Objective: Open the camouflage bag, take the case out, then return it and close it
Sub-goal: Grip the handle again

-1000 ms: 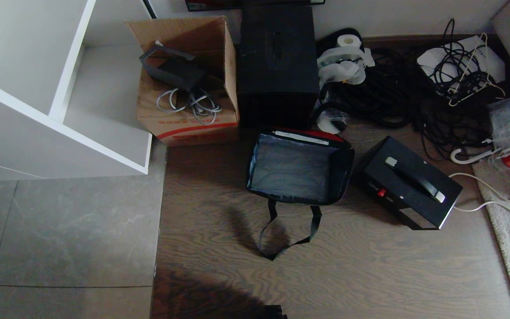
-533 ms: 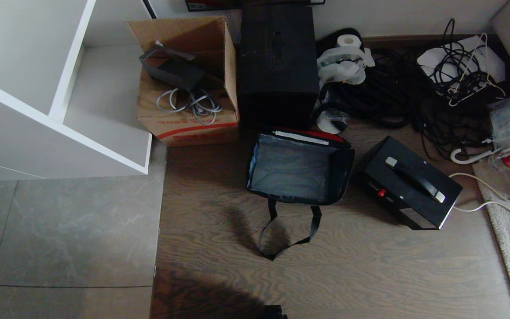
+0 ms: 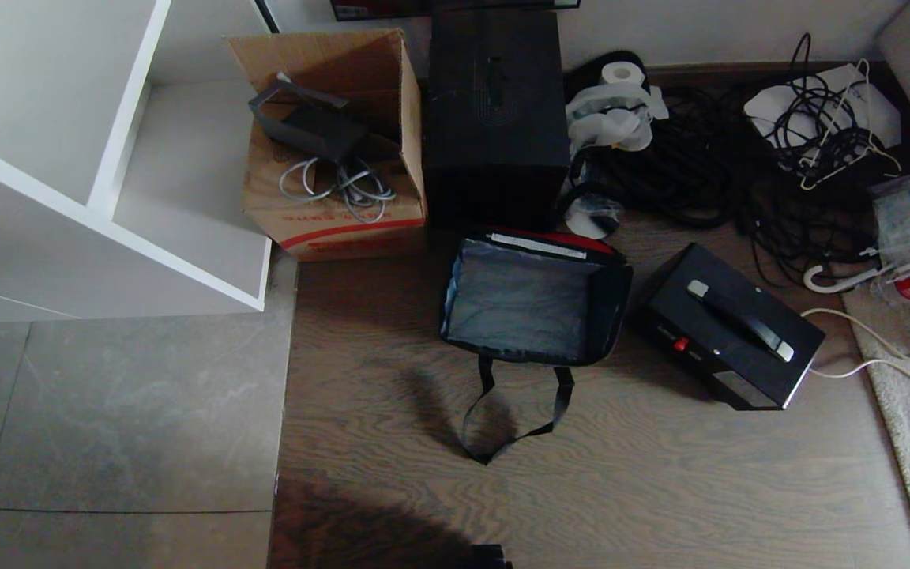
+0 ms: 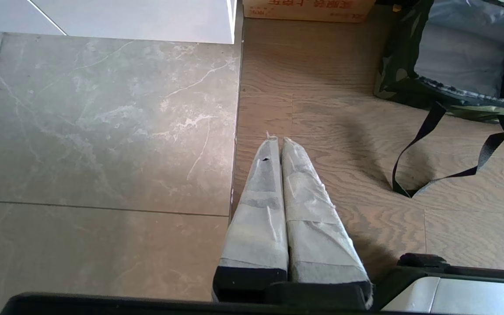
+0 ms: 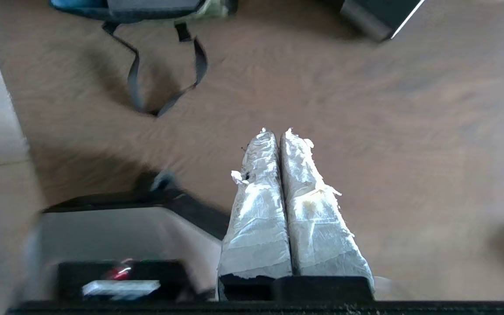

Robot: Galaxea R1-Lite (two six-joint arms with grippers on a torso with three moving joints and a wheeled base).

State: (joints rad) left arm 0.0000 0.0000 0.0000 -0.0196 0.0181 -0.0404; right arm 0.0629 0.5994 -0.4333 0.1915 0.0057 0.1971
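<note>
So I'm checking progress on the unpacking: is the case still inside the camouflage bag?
No, the case sits on the floor right of the open, empty camouflage bag.

Landmark: the camouflage bag (image 3: 532, 299). Its mouth stands open upward, unobstructed from above. In front of it, bare wooden floor (image 3: 660, 474) gives free passage, crossed only by the strap handle (image 3: 514, 411) lying flat. The case (image 3: 727, 325) stands just beside the bag's right side. Behind it, the black box (image 3: 494, 118) and cardboard box (image 3: 332, 158) block approach; cables (image 3: 723, 166) crowd the rear right.
</note>
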